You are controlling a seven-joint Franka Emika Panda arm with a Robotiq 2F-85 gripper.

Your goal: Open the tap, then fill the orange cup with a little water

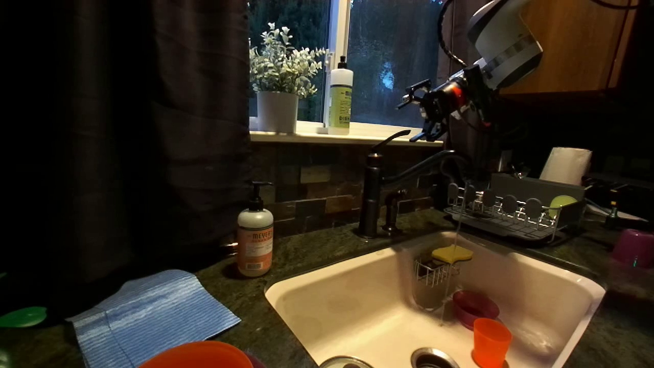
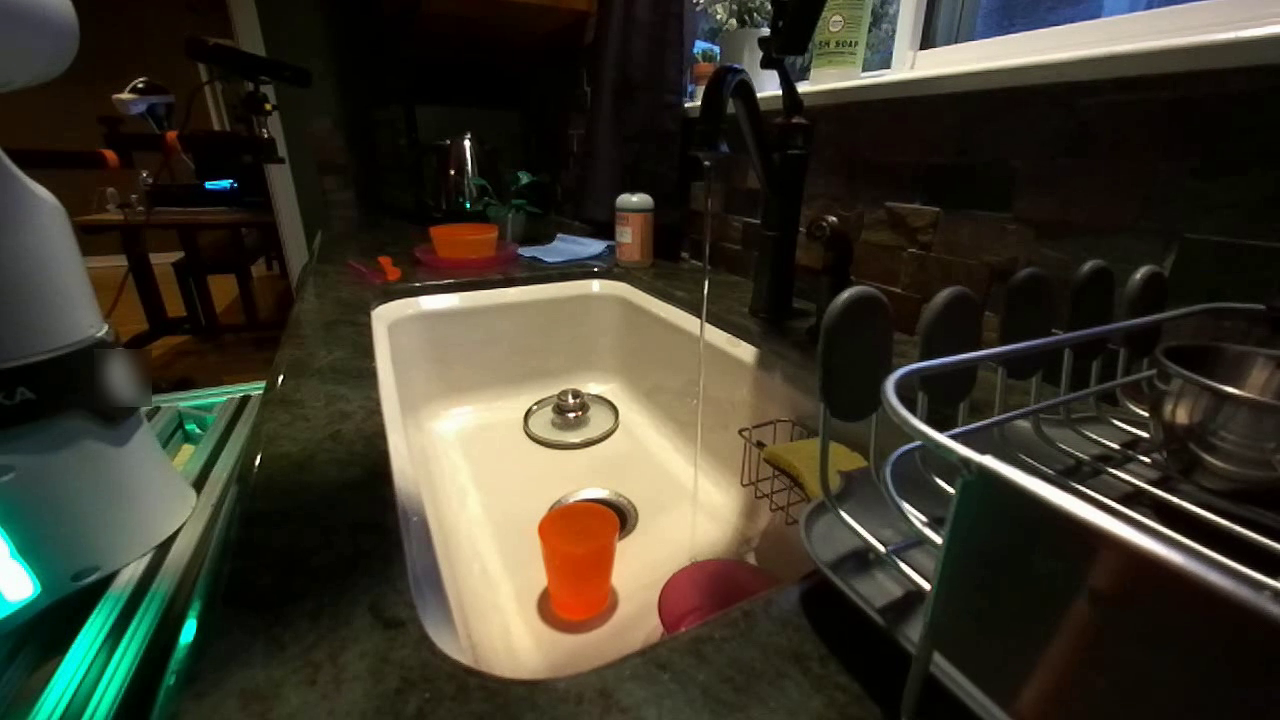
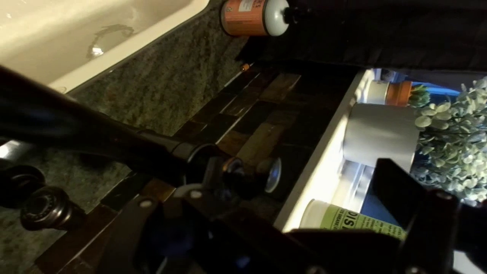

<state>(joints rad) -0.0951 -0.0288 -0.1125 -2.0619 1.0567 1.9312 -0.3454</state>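
Widely spread jaws hang near the tap, bare sink floor flanking the orange cup.

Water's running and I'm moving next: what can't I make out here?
Cup: inside floor hidden by its near wall in both exterior views.
Hand touching lever or not: dark on dark in the wrist view.
Drain: partly behind the cup in an exterior view.
Metal bowl: cut off by the right edge in an exterior view.

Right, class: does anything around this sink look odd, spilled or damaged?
Yes: water falls from the tap into the sink, yet the orange cup stands away from where it falls, so it runs unused. No spill or damage shows, though dark areas hide detail.
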